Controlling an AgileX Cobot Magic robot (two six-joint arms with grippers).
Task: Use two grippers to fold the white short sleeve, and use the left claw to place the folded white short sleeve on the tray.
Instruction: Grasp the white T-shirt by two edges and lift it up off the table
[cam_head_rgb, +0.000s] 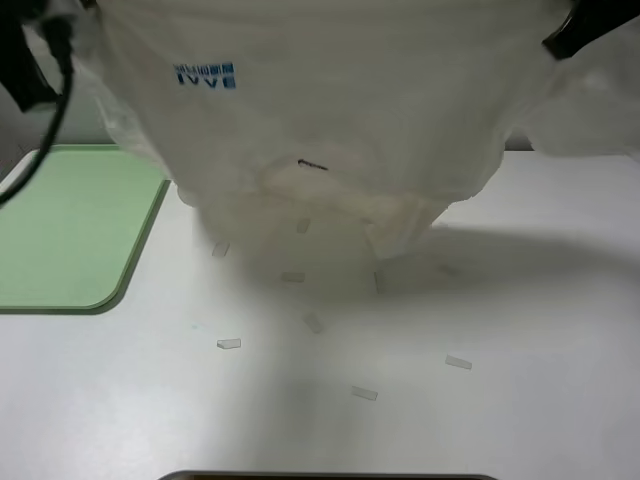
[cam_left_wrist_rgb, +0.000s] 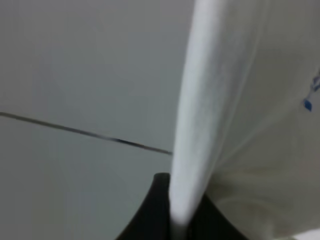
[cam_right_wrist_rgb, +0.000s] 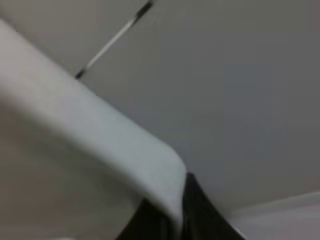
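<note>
- High above the far side of the white tabletop (cam_head_rgb: 530, 330), my 2 claws hold the large, soft white cotton T-shirt (cam_head_rgb: 330, 110) up between them, and it hangs like a wide curtain.
- My left claw (cam_left_wrist_rgb: 176, 212) is closed tight, its black fingers pinching a thick folded edge of the T-shirt that rises straight out of the jaws.
- My right claw (cam_right_wrist_rgb: 176, 210) is closed the same way, clamped on another rolled edge of the same shirt.
- From the high camera only part of my black left arm (cam_head_rgb: 22, 70) shows at the far left, and part of my black right arm (cam_head_rgb: 590, 25) at the far right. Both claws are out of sight in that view.
- A small blue chest print (cam_head_rgb: 205, 75) sits on the left part of the hanging cloth; its letters are too blurred to read.
- The shirt's lower hem (cam_head_rgb: 400, 225) hangs low over the far middle of the table and casts a soft shadow. I cannot tell whether it touches the surface.
- A flat pale-green plastic tray (cam_head_rgb: 70, 230) with rounded corners lies on the left of the table. The shirt hangs to its right, with its left edge near the tray's far right corner.
- Small pale tape strips (cam_head_rgb: 229, 344) lie scattered on the table, most of them nearer than the shirt.
</note>
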